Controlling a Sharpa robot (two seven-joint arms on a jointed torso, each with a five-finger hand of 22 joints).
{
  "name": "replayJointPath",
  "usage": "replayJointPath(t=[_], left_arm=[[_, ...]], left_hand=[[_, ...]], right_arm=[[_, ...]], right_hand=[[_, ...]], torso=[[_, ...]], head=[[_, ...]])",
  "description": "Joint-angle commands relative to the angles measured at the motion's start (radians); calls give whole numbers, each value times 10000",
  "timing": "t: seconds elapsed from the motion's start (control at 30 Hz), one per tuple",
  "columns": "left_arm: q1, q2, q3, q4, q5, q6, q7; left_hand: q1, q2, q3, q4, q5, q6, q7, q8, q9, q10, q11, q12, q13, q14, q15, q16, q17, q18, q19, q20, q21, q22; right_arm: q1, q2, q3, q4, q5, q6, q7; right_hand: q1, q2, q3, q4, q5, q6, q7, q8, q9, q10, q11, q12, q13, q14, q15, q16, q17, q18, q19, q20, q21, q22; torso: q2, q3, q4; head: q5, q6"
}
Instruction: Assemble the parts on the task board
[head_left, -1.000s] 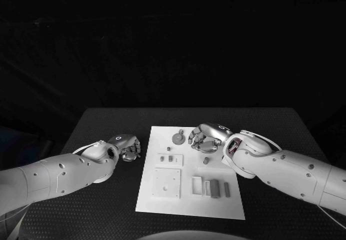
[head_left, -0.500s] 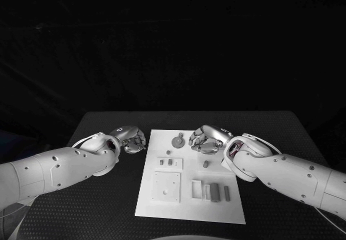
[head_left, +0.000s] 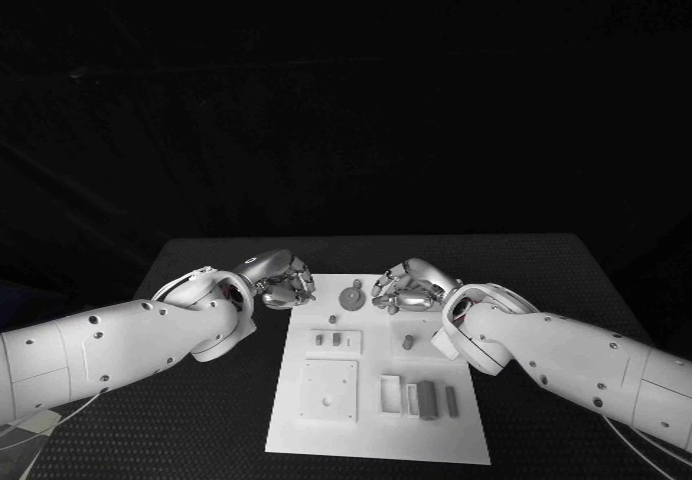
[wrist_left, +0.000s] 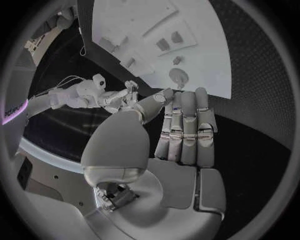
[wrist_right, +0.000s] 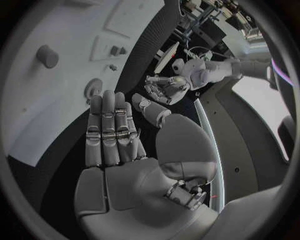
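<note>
The white task board (head_left: 372, 425) lies in the middle of the black table. On it are a round grey part (head_left: 352, 297) near the far edge, small pegs (head_left: 330, 339) on a little plate, a lone peg (head_left: 408, 342), a square plate (head_left: 329, 388) and grey bars (head_left: 430, 399). My left hand (head_left: 283, 282) hovers at the board's far left corner, fingers curled nearly shut (wrist_left: 184, 130). My right hand (head_left: 407, 286) hangs just right of the round part (wrist_right: 94, 88), fingers curled and empty (wrist_right: 112, 132).
Black table (head_left: 188, 420) surrounds the board on all sides, with bare cloth left and right of it. In the right wrist view the left hand (wrist_right: 164, 89) shows beyond the board's edge (wrist_right: 134, 60).
The camera has shifted. My left hand has moved forward and right, from beside the board's left edge to its far left corner. My right hand stays by the round part.
</note>
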Motion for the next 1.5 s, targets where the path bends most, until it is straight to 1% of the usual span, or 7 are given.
replayJointPath(t=[0.03, 0.2, 0.33, 0.57, 1.1, 1.2, 1.5], left_arm=[[26, 1, 19, 312, 519, -124, 257], [72, 11, 35, 657, 599, -188, 321], [128, 33, 43, 801, 656, -195, 338], [184, 84, 46, 1056, 660, -166, 336], [199, 194, 46, 1095, 659, 15, 261], [200, 202, 45, 1093, 653, 42, 244], [205, 225, 45, 1110, 637, 52, 229]], left_hand=[[-22, 113, 57, 3, 64, 51, 8, 24, 79, 64, 5, -27, 12, 157, -68, -56, 14, -138, 11, 65, -51, -14], [-24, 116, 60, 1, 77, 50, 9, 20, 81, 65, 6, -35, 8, 157, -68, -66, 24, -138, 10, 65, -54, -18], [-25, 120, 62, 1, 86, 49, 9, 18, 83, 68, 6, -38, 7, 159, -67, -72, 31, -138, 10, 65, -55, -20], [-27, 123, 63, -1, 103, 49, 9, 15, 86, 74, 6, -45, 4, 162, -68, -83, 44, -138, 13, 65, -56, -23], [-33, 126, 67, -4, 138, 50, 9, 9, 93, 89, 5, -59, -2, 168, -68, -107, 76, -138, 14, 66, -59, -33], [-33, 126, 68, -5, 141, 50, 9, 8, 95, 91, 5, -62, -3, 169, -69, -110, 80, -138, 15, 66, -60, -35], [-33, 125, 70, -6, 161, 51, 9, 5, 99, 100, 4, -68, -6, 172, -69, -122, 97, -138, 14, 67, -62, -40]], right_arm=[[6, 72, 1, 65, 2833, 321, -449], [33, 230, -2, 109, 4110, 294, -937], [62, 352, -3, 97, 4280, 405, -1361], [110, 518, -38, 171, 4302, 1030, -1957], [108, 583, -42, 367, 4993, 1442, -1280], [108, 567, -42, 381, 5014, 1438, -1224], [108, 598, -41, 384, 5016, 1556, -1241]], right_hand=[[-228, 39, -220, 42, -39, -124, 33, -79, -27, -36, -10, -56, 25, -5, 62, -60, 28, 140, -14, 16, -77, 20], [-689, 91, -645, 163, -36, -386, 150, -253, -119, 9, -39, -27, 100, 28, 47, -103, 87, 140, 49, -8, -161, 45], [-955, 64, -772, 317, -31, -515, 209, -348, -197, 1, -37, -29, 133, 30, 48, -138, 108, 140, 68, -17, -221, 45], [-1635, -74, -920, 819, -24, -520, 214, -389, -310, -13, -43, -36, 203, 38, 49, -218, 152, 139, 99, -40, -351, 62], [-2240, -311, -976, 1283, -28, -525, 219, -412, -406, -53, -37, -57, 265, 1, 70, -308, 195, 140, 82, -41, -493, 99], [-2546, -373, -1047, 1499, -30, -508, 213, -406, -417, -52, -40, -55, 277, -6, 75, -323, 202, 140, 69, -36, -525, 96], [-2451, -269, -958, 1400, -26, -480, 193, -385, -433, -45, -54, -46, 310, -2, 62, -329, 239, 140, 75, -68, -555, 139]], torso=[[17, -2, -4], [14, 9, 10], [10, 10, 17], [12, 11, 19], [20, 3, 42], [24, 3, 40], [21, 7, 28]], head=[[-91, 142], [-202, 249], [-254, 276], [-298, 294], [-265, 238], [-243, 212], [-211, 193]])
